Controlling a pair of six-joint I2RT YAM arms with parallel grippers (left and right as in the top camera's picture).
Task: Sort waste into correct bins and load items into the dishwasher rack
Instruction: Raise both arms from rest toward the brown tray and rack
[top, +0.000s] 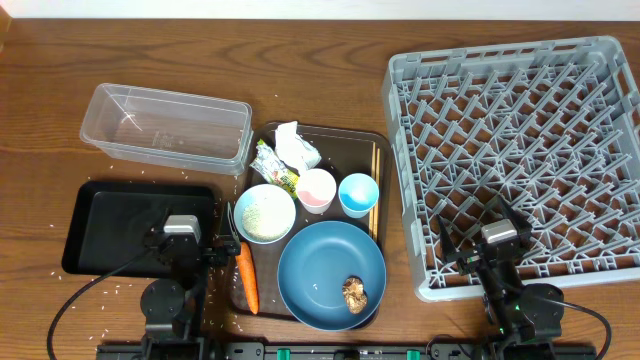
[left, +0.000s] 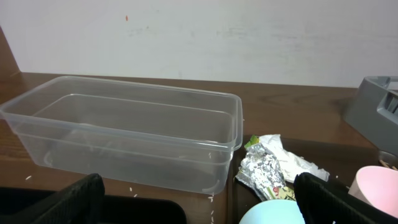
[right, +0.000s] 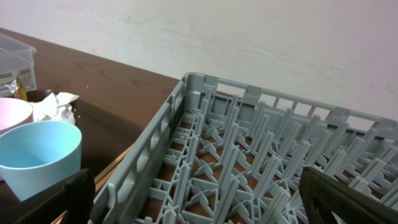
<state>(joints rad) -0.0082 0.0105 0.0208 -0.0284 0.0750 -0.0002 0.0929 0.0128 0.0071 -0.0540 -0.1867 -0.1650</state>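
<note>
From above, nothing is seen sorted yet: the rack is empty, and the blue dish, white bowl and carrot lie just right of the left jaws. In the left wrist view, the clear tub is seen empty ahead of the left jaws (spread wide, nothing held). In the right wrist view, the right jaws are spread wide too, empty, above the rack's near edge.
</note>
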